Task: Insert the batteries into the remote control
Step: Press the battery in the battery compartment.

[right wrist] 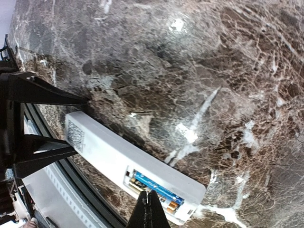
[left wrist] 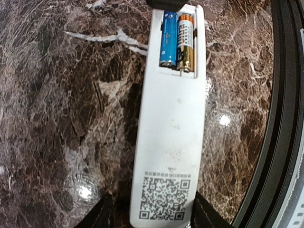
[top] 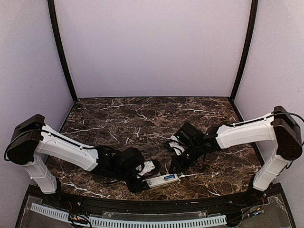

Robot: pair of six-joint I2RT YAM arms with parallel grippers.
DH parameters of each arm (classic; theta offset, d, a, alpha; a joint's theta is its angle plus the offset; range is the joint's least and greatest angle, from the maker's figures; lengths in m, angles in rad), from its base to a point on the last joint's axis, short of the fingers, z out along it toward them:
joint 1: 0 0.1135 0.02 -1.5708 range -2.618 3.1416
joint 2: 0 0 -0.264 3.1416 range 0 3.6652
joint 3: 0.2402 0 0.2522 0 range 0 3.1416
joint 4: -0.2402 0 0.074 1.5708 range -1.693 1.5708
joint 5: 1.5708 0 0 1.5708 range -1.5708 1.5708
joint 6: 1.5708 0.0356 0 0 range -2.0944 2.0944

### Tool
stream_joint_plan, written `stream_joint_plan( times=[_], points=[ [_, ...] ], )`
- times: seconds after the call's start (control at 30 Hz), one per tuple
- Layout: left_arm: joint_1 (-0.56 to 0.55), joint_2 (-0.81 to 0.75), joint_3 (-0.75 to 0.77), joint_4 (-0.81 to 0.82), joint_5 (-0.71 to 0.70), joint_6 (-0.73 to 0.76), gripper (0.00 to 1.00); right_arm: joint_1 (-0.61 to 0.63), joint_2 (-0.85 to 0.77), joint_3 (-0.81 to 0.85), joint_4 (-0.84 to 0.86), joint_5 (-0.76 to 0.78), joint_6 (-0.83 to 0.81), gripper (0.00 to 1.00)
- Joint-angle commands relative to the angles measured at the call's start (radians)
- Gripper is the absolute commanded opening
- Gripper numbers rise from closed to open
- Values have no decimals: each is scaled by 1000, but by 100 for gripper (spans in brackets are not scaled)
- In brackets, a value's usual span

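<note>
The white remote control (left wrist: 173, 133) lies back-up near the table's front edge, its QR label toward my left wrist. Its battery bay is uncovered and holds two batteries side by side, a blue one (left wrist: 167, 40) and a gold-and-black one (left wrist: 186, 45). My left gripper (left wrist: 153, 216) is open and straddles the label end, with a gap at the left finger. My right gripper (right wrist: 149, 204) is shut, its tip just over the gold-and-black battery (right wrist: 170, 205) beside the blue battery (right wrist: 159, 186). From above, the remote (top: 161, 180) lies between the left gripper (top: 145, 183) and the right gripper (top: 173, 166).
A black raised rim (left wrist: 285, 118) borders the marble table right beside the remote. Beyond the rim runs a white slotted strip (top: 128, 221). Lilac walls close off the back and both sides.
</note>
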Motion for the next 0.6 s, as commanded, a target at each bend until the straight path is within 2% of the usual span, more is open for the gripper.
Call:
stream_joint_plan(
  times=[0.0, 0.3, 0.57],
  points=[
    [6, -70, -44, -27, -10, 4, 54, 2, -56, 32, -8, -49, -18, 0],
    [7, -120, -68, -10, -6, 13, 55, 20, 11, 7, 60, -145, -9, 0],
    [9, -139, -87, -12, -22, 9, 55, 10, 110, -49, 42, -72, -6, 0]
  ],
)
